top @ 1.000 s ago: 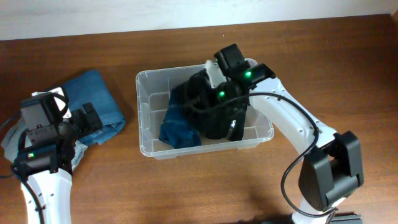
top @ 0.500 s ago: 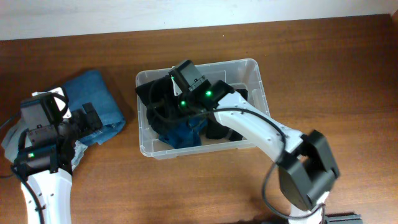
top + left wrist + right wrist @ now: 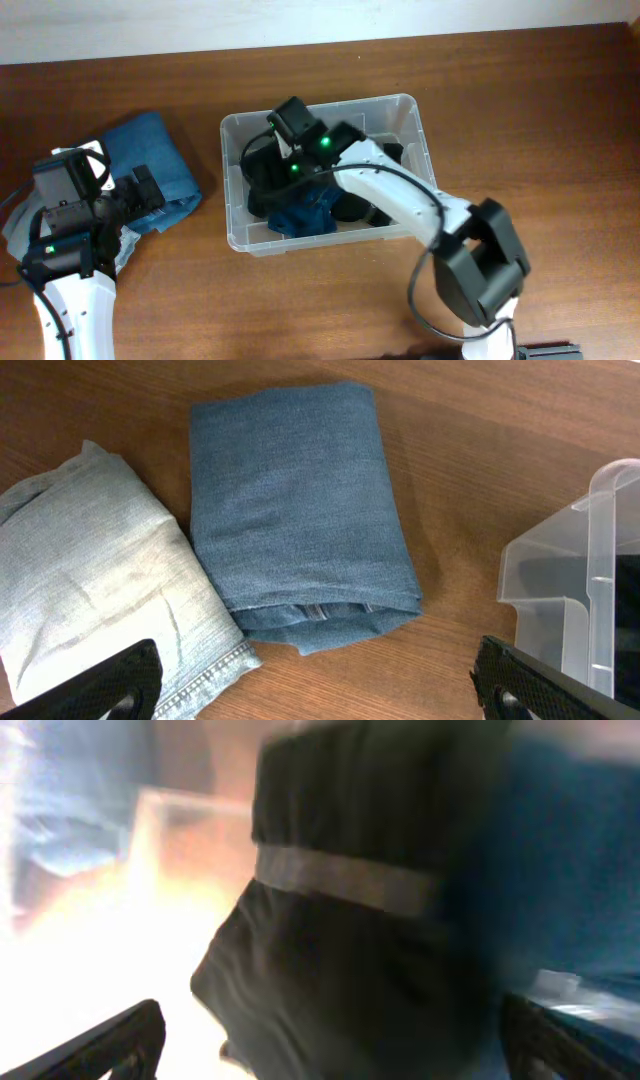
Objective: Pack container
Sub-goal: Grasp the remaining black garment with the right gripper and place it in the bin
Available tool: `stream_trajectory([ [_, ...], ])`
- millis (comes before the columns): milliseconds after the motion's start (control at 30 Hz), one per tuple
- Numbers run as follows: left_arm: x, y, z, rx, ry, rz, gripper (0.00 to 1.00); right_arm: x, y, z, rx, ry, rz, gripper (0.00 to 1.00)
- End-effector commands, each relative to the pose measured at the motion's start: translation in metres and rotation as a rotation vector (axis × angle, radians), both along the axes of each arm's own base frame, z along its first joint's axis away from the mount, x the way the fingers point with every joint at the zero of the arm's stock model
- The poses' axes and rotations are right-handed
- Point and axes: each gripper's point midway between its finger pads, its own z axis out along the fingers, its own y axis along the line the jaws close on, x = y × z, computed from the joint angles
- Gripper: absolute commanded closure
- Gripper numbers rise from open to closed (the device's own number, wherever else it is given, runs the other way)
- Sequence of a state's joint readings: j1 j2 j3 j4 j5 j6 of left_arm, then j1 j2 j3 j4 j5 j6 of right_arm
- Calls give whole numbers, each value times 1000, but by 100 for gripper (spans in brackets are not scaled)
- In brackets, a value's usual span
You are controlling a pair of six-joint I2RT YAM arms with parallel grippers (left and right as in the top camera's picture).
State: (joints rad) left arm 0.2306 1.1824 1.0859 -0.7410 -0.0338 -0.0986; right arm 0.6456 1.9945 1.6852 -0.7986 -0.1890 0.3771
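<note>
Container (image 3: 232,180): clear plastic bin, mid-worktop (image 3: 520,90), holding a black garment (image 3: 262,172) and a dark blue garment (image 3: 300,218). My right pincer (image 3: 330,1050): inside the bin, spread wide, with black cloth filling the blurred view ahead. My left pincer (image 3: 320,695): spread wide, gripping nothing, above folded blue jeans (image 3: 295,510). Pale grey denim piece (image 3: 90,590): touching the jeans' left edge. Both lie on the worktop, left of the bin.
</note>
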Motion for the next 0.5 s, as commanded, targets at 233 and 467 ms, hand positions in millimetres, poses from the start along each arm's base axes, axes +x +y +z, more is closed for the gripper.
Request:
stream_trajectory([
  [233,3,0,7,-8,-21,0,1,36,-96,88,-165,-215,-125,12],
  [467,3,0,7,-8,-21,0,1,3,-94,-19,-167,83,-47,67],
])
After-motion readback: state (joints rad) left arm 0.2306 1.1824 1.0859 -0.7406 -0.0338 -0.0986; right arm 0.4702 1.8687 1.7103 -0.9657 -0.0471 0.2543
